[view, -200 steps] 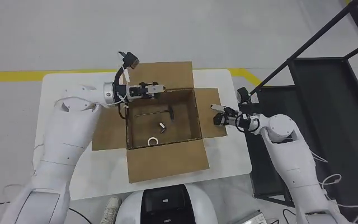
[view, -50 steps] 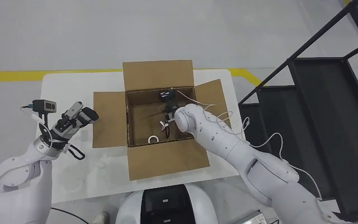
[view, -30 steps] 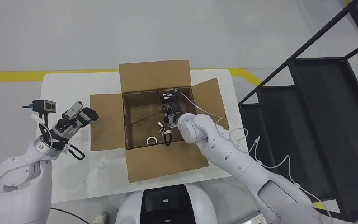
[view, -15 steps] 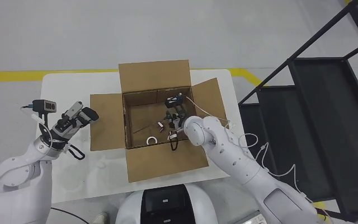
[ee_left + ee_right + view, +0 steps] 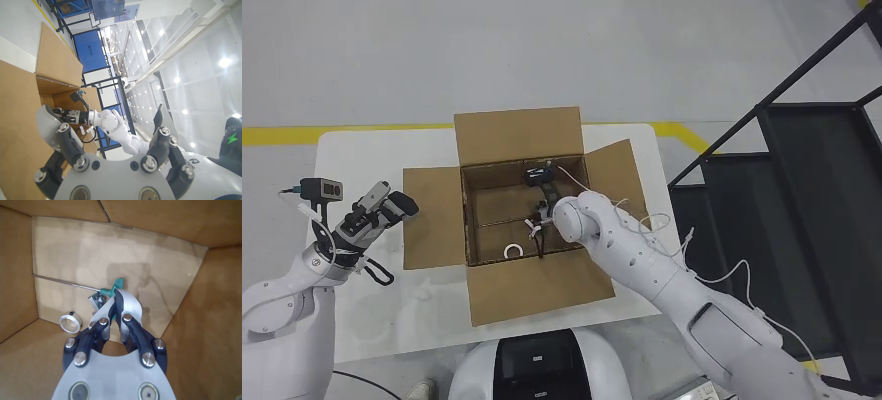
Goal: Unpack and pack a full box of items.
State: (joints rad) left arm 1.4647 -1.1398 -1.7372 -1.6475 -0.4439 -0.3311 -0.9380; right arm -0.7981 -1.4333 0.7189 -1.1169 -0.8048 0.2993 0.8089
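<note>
Status: unpacking stage, judged incomplete, since three items lie on the floor of the box (image 5: 527, 135).

Right end effector (image 5: 115, 296): down inside the box, fingers pressed together at the green handle of the T-handle key (image 5: 113, 289). Whether the handle is actually caught between them cannot be confirmed, because the tips cover that part.

Left end effector (image 5: 103, 115): released, fingers spread wide, grasping nothing. It is held above the bench (image 5: 362, 160), its fingertips just over the edge of the box's left flap.

Contents of the box:
- T-handle key: lies flat, and its long thin shaft runs out to the foot of a side wall.
- Metal block (image 5: 96, 300): small, with screw heads. It sits just beside the key's handle, apparently touching it.
- Ring collar (image 5: 70, 323): lies flat near a corner, apart from the other two.

Risks:
- A pinch at the handle end alone would let the long shaft swing down and catch a wall or flap on the way out.
- The block may be dragged or knocked as the handle rises.
- The box is unbraced (no arm holds it), so a snag could shift it on the bench.
</note>
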